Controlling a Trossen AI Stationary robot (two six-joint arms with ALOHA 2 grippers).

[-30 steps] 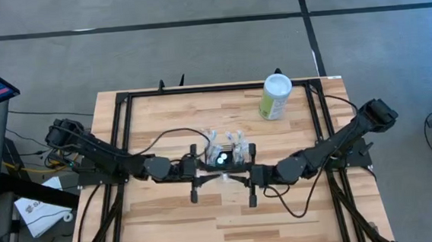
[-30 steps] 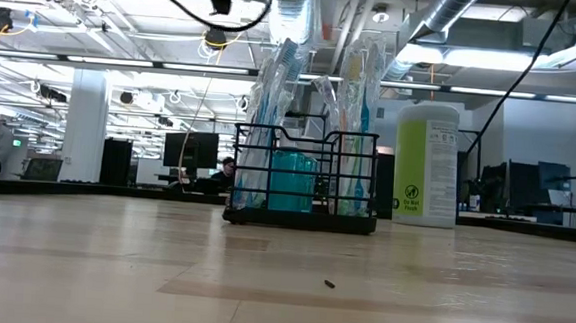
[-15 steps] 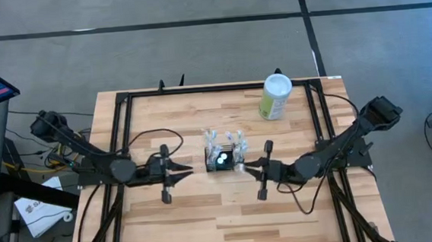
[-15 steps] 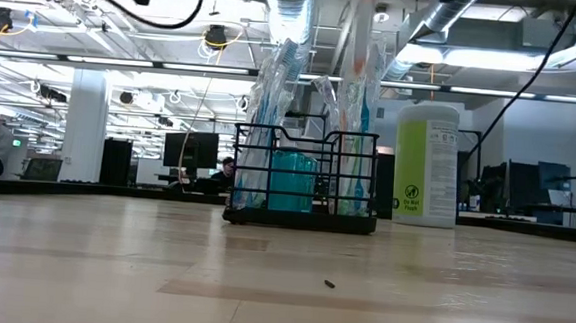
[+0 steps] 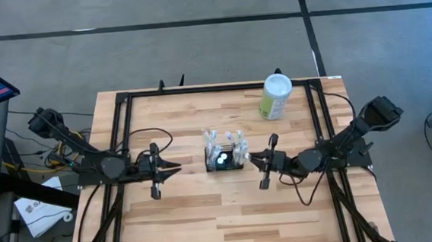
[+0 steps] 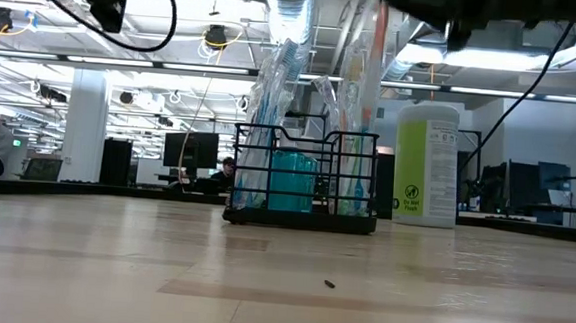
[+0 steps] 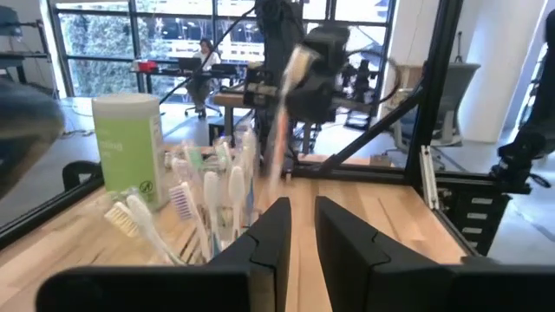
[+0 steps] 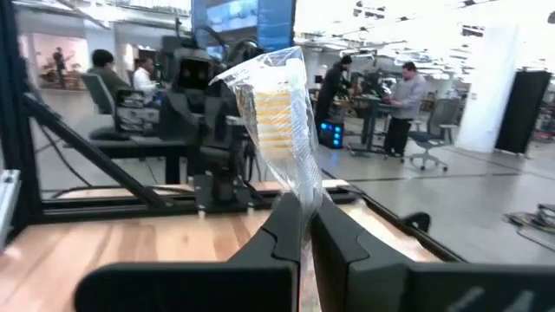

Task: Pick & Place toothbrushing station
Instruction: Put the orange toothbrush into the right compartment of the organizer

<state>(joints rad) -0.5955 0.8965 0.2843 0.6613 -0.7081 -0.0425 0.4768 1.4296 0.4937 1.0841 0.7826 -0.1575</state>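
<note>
Wooden surface (image 5: 208, 221) is carrying your black wire-mesh toothbrushing station (image 5: 226, 159) at its centre, between both arms.
Your right gripper (image 5: 254, 159) is pinching a plastic-wrapped toothbrush (image 8: 276, 108) just beside the station; your left gripper (image 5: 175, 168), nearly closed and empty, is hovering apart.

Caddy (image 5: 225, 158) sits mid-table, toothbrushes (image 6: 277, 91) standing tall out of it, so anything coming in from above meets bristles first. Left gripper (image 5: 175, 168) is off to one side of it, right gripper (image 5: 252, 158) close on the other, pinched on a wrapped toothbrush (image 8: 276, 117). There's bare wood between the left gripper and the caddy; the gap on the right is much narrower. Green canister (image 5: 276, 96) stands toward the far right corner, well apart from the caddy. The near half of the table (image 5: 230, 219) is open boards. The black frame rails (image 5: 125, 127) fence both sides.
</note>
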